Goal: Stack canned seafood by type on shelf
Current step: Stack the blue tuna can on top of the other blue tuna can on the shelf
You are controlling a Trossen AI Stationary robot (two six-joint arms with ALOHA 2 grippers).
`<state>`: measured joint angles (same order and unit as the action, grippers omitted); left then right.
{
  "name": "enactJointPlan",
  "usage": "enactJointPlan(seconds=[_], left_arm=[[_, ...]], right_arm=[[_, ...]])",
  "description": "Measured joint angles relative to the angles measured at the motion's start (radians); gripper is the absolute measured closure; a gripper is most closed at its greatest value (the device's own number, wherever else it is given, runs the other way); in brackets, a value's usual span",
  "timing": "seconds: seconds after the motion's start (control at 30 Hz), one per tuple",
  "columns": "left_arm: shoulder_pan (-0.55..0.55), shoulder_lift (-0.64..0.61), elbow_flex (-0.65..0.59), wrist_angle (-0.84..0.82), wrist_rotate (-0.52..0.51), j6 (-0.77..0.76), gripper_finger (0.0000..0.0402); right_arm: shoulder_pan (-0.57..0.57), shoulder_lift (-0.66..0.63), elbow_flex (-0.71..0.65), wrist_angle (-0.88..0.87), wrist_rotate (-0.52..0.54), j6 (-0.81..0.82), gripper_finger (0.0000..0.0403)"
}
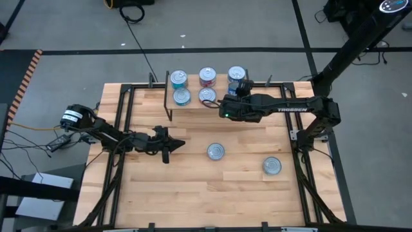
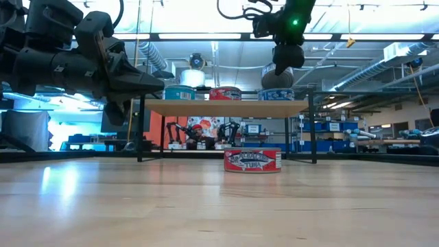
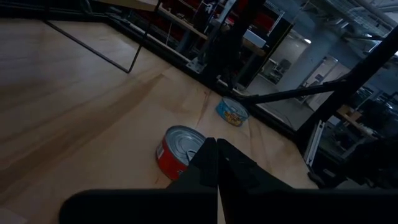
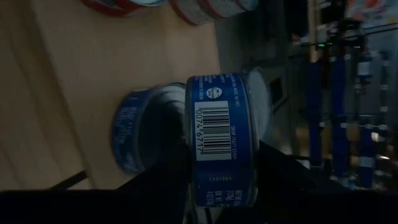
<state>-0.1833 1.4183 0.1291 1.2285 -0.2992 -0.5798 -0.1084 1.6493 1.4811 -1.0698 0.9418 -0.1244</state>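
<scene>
Nearest, a red tin and a blue tin lie loose on the open table, unsorted, with free boards around them. Just behind, the left gripper hovers with fingers together, empty, aimed at the red tin. Farther back, the right gripper clamps a dark-blue tin above its twin at the right end of the shelf, apparently for stacking by type. That spot sits near the shelf's edge, so little margin remains.
</scene>
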Motion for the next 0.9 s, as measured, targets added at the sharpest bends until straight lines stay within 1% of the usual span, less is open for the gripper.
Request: enactJointPlan(seconds=[0.1, 0.27, 0.4, 0.57, 0.67, 0.9], left_arm=[[0.0, 0.0, 0.0, 0.0, 0.0, 0.002, 0.0401], [-0.001, 0.0, 0.0, -0.001, 0.0, 0.002, 0.0401], [-0.001, 0.0, 0.0, -0.002, 0.0, 0.003, 0.0401], [-0.001, 0.0, 0.0, -0.002, 0.0, 0.003, 0.0401], [-0.001, 0.0, 0.0, -0.013, 0.0, 0.003, 0.0401], [-0.001, 0.0, 0.0, -0.028, 0.0, 0.001, 0.0401]], right_arm=[[-0.013, 0.0, 0.0, 0.003, -0.038, -0.002, 0.0244], [-0.03, 0.0, 0.0, 0.016, -0.05, -0.004, 0.0244], [-0.051, -0.002, 0.003, 0.018, -0.119, -0.002, 0.0235], [-0.062, 0.002, 0.001, 0.015, -0.247, 0.001, 0.0212], [-0.071, 0.001, 0.001, 0.014, -0.296, 0.001, 0.02], [-0.083, 0.0, 0.001, 0.014, -0.308, 0.001, 0.0186]])
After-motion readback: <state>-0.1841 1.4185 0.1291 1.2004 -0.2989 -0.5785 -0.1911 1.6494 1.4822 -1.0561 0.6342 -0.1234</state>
